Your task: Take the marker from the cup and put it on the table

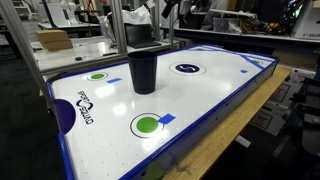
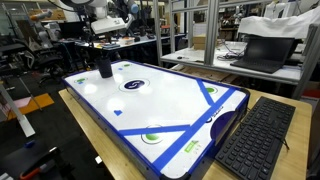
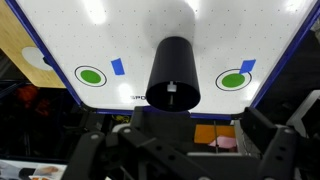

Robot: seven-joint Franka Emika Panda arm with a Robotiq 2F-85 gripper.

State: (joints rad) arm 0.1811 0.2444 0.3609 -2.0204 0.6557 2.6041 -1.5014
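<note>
The cup [image 1: 143, 72] is a tall dark tumbler standing upright on the white table [image 1: 215, 85], between two green circles. It also shows in the other exterior view [image 2: 104, 68] and in the wrist view [image 3: 173, 70], on the table [image 3: 120, 30]. The marker [image 3: 171, 89] stands inside the cup; only its light tip shows in the wrist view. My gripper [image 1: 141, 38] hangs right above the cup's rim, also visible in an exterior view [image 2: 103, 48]. In the wrist view the gripper [image 3: 180, 140] is open and empty, with its fingers wide apart.
A wooden bench [image 1: 235, 125] carries the table. A black keyboard [image 2: 255, 140] lies beside the table and a laptop [image 2: 262, 50] sits behind it. A cardboard box [image 1: 52, 40] is on a shelf at the back. Metal frame posts [image 1: 117, 25] stand near the cup.
</note>
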